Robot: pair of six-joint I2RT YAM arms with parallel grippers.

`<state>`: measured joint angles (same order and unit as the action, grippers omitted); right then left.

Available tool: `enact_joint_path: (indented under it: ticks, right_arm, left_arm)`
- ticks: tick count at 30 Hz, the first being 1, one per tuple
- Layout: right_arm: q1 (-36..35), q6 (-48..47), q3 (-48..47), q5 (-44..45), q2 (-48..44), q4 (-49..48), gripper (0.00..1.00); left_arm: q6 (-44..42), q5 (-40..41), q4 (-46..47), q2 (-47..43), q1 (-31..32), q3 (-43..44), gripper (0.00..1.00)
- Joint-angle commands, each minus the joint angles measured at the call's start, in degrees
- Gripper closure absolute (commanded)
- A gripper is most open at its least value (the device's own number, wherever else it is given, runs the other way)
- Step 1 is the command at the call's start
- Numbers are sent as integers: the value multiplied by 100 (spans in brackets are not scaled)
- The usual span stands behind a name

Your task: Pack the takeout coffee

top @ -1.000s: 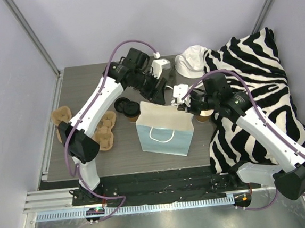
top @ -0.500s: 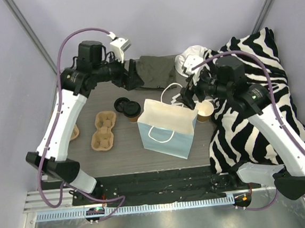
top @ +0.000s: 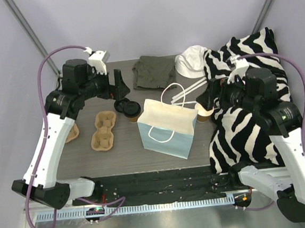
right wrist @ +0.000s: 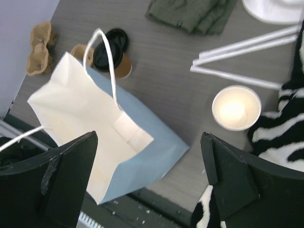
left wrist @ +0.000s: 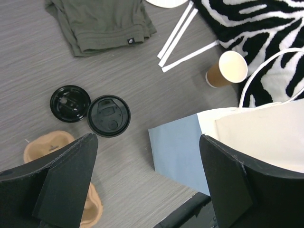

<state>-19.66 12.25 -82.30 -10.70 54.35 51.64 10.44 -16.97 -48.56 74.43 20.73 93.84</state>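
Note:
The takeout coffee [top: 132,111], a small tan cup with a black lid, stands on the table just left of the open blue paper bag [top: 164,128]. It also shows as a black disc [left wrist: 109,115] and lid-on cup [right wrist: 114,61]. My left gripper [top: 119,86] hangs open high above the table, left of the cup, nothing between its fingers [left wrist: 147,137]. My right gripper [top: 208,96] is open too, raised to the right of the bag over its right end [right wrist: 148,137], and holds nothing.
A loose black lid [left wrist: 70,103] lies beside the coffee. A lidless tan cup [top: 203,112] stands right of the bag, white straws [top: 185,94] behind it. Brown pulp carriers [top: 103,130] sit at left, an olive cloth [top: 153,71] at the back, a zebra blanket [top: 251,84] at right.
Left arm swung up and left, away from the bag, its jaws widening. Right gripper went from shut at the bag's rim to open and drew back to the right.

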Motion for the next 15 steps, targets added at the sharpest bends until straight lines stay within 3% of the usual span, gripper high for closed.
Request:
enact_joint_path:
  ticks: [1,15]
  right_arm:
    - [234,691,618,-556,-170,338,0]
    - [279,920,1427,-1416,-223,-4,1]
  left_arm:
    - [178,291,399,-491,-69,-243,7]
    - [336,273,619,-825,-210,-1017,6]
